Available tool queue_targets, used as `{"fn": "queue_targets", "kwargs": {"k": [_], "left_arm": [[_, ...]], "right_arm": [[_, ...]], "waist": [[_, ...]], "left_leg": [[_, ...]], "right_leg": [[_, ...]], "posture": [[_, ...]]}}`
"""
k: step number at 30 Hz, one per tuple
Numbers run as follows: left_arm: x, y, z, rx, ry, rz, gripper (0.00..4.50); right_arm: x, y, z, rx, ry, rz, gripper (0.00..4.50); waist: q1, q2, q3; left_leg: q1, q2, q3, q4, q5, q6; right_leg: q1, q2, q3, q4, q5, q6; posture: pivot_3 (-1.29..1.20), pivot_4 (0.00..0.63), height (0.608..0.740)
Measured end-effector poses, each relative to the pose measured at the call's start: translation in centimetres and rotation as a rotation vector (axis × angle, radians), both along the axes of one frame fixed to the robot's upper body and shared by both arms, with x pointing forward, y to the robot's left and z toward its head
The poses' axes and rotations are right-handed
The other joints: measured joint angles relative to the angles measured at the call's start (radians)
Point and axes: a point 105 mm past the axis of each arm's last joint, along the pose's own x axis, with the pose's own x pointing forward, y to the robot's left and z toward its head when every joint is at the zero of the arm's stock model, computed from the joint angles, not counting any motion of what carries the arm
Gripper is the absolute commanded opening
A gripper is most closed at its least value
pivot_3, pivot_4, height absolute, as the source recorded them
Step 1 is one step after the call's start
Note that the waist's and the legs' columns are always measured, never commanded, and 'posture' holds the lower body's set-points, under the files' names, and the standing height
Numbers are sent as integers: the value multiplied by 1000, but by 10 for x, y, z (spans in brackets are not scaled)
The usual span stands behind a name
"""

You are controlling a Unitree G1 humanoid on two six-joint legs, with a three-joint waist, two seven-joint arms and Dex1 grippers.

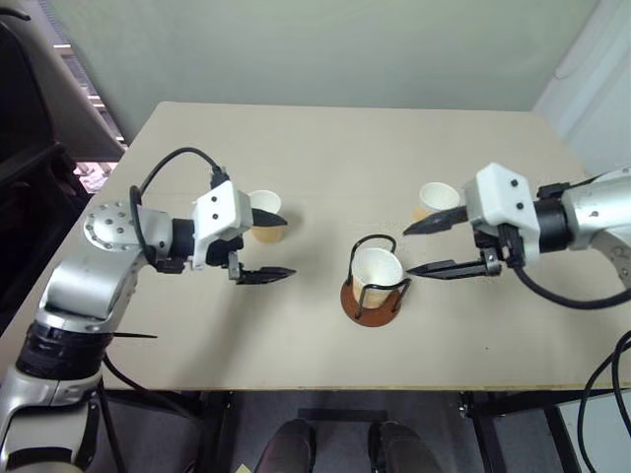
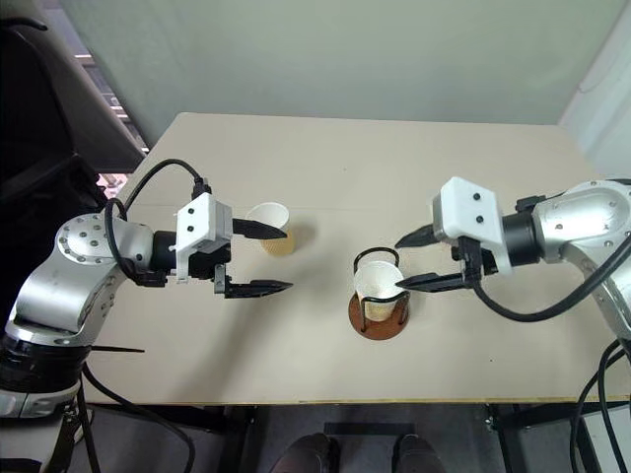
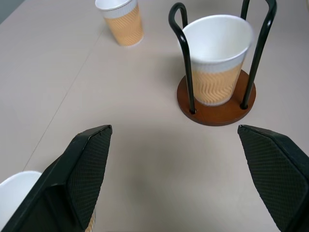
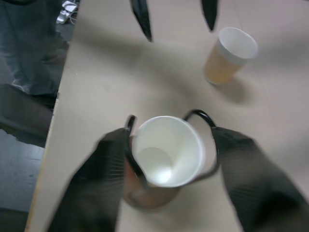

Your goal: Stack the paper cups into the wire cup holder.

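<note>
A: What sits nearest the front edge of the table (image 1: 296,365)?

B: The wire cup holder (image 1: 373,301), on its round reddish-brown base, with dark wire loops standing up from it. One paper cup (image 1: 376,274) is inside the loops, upright, mouth open to the ceiling.

A: And the right gripper (image 1: 432,246)?

B: It hangs just beside the holder on the robot's right, pointing across toward it. Its two black fingers are spread apart, one above the other in the head view, and nothing is between them. In the right wrist view the fingers stand on either side of the seated cup without closing on it; whether they brush the wire I cannot tell.

A: The left side?

B: The left gripper (image 1: 272,247) hovers over the table to the holder's left, well apart from it, aimed toward it. Its fingers are wide open and empty.

A: Where are the other cups?

B: Farther back. A second paper cup (image 2: 273,228) stands upright on the table just behind the left gripper's upper finger, which crosses in front of its rim. A third paper cup (image 1: 437,201) stands upright behind the right gripper, partly covered by its white housing.
</note>
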Motion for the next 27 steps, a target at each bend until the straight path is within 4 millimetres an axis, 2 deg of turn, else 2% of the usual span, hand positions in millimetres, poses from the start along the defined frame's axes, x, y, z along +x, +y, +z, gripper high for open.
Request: {"fn": "queue_targets", "kwargs": {"k": [2, 4, 6, 8, 9, 11, 13, 15, 21, 24, 27], "left_arm": [[0, 2, 2, -4, -3, 6, 4500], [-1, 3, 2, -3, -5, 11, 4500], [-1, 3, 2, -4, -4, 16, 4500], [0, 2, 2, -6, -7, 19, 4500], [1, 0, 2, -11, -9, 17, 4500], [0, -3, 2, -14, -10, 9, 4500], [-1, -5, 3, -16, -12, 7, 4500], [-3, -7, 3, -17, -15, 6, 4500], [-11, -6, -7, -15, 23, 27, 4500], [-14, -3, -4, -17, 21, 44, 4500], [-16, -1, 0, -17, 4, 57, 4500]], "right_arm": [[20, -19, 15, 6, -61, -83, 4409], [48, -41, 31, 10, -146, -192, 4460], [77, -58, 38, -2, -215, -292, 4460], [104, -68, 29, -31, -224, -358, 4460], [119, -70, 17, -57, -209, -381, 4460], [136, -67, -8, -111, -169, -386, 4460], [146, -66, -31, -174, -140, -381, 4460], [151, -67, -44, -217, -126, -381, 4460], [158, -61, -66, -263, -102, -365, 4460], [159, -57, -82, -290, -75, -361, 3850], [161, -55, -90, -316, -83, -362, 2795]], "waist": [[0, 0, 0], [0, 0, 0], [-3, 0, 0], [-8, 0, 0], [-11, 0, 0], [-13, 1, 0], [-13, 2, 1], [-11, 2, 1], [-10, 2, 1], [-11, 2, 1], [-10, 2, 1]], "left_leg": [[0, 0, 0, 0, 0, 0], [1, 0, 0, 0, -1, 1], [2, 0, -1, 0, -4, 6], [3, 1, -1, -1, -6, 10], [4, 1, -1, -1, -6, 10], [3, 1, 0, -2, -5, 8], [1, 1, 0, -3, -3, 6], [-1, 2, 0, -4, -2, 4], [-1, 5, 0, -5, 2, -7], [-1, 6, 0, -5, 2, -8], [-1, 6, 0, -6, 1, -8]], "right_leg": [[0, 0, 0, 0, 1, -1], [0, 0, 0, 0, 2, -2], [0, 0, 0, 2, 3, -3], [-1, 0, 0, 3, 4, -5], [-2, 0, 0, 5, 5, -5], [-5, 0, 0, 9, 5, -6], [-10, 0, 0, 14, 4, -8], [-12, 0, -2, 15, 3, -10], [-12, 0, -5, 15, 1, -13], [-12, 0, -6, 15, 1, -14], [-12, 0, -7, 16, 0, -15]], "posture": [[0, 150, 740], [0, 150, 740], [0, 150, 740], [0, 150, 740], [0, 150, 740], [0, 150, 740], [0, 150, 740], [0, 150, 740], [0, 150, 740], [0, 150, 740], [0, 150, 740]]}}
